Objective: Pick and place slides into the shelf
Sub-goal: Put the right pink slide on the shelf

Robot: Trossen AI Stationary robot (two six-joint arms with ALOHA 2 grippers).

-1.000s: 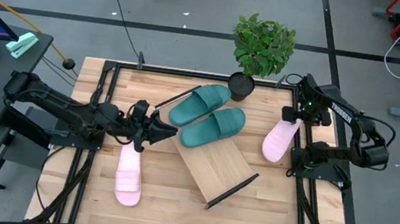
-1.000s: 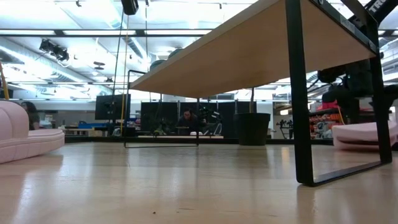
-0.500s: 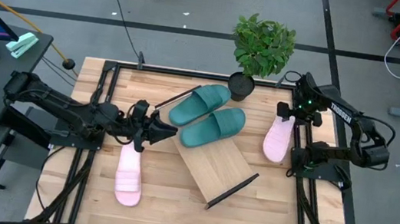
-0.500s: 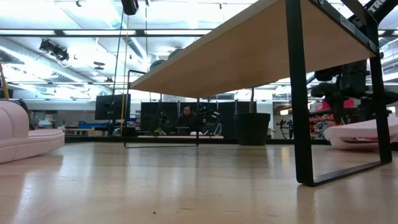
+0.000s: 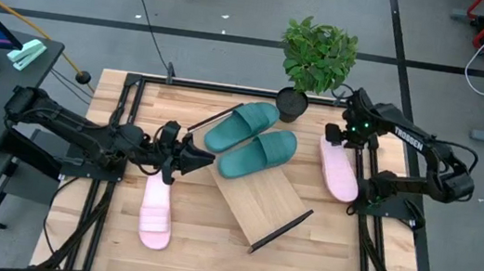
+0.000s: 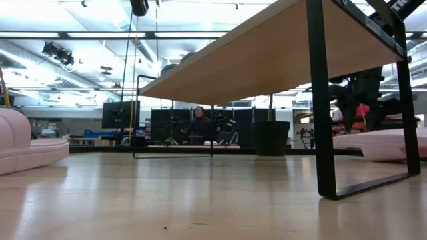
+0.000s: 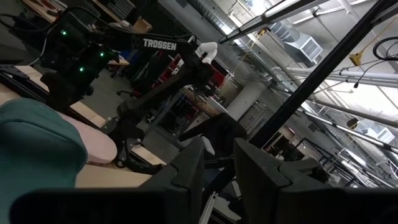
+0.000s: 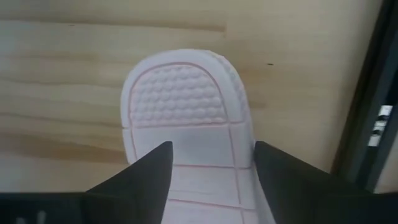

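In the high view the shelf stands slantwise mid-table. Two dark teal slides lie on its far part. One pink slide lies flat on the table near the left side. The other pink slide lies by the right edge, with my right gripper over its far end and closing on it. The right wrist view shows that slide's dimpled end stretching away past the fingers. My left gripper hovers level beside the shelf's far-left corner, fingers part open, touching nothing. My right gripper comes from above, pointing down, at the pink slide's far end. Its fingers sit across the slide's width, one toward each long edge. The fingers themselves hide the contact place. The slide lies upside down on its strap.
A potted plant stands at the far edge, next to the teal slides and the right gripper. The shelf's black end bars stand on the tabletop; in the low view one leg rises near the right pink slide. A black frame rail borders the right side.
My right gripper has moved toward the table's left edge and a little toward the far edge. The right pink slide has turned about on the table with it: its far end swung left, and it now slants from far-left to near-right instead of far-right to near-left.
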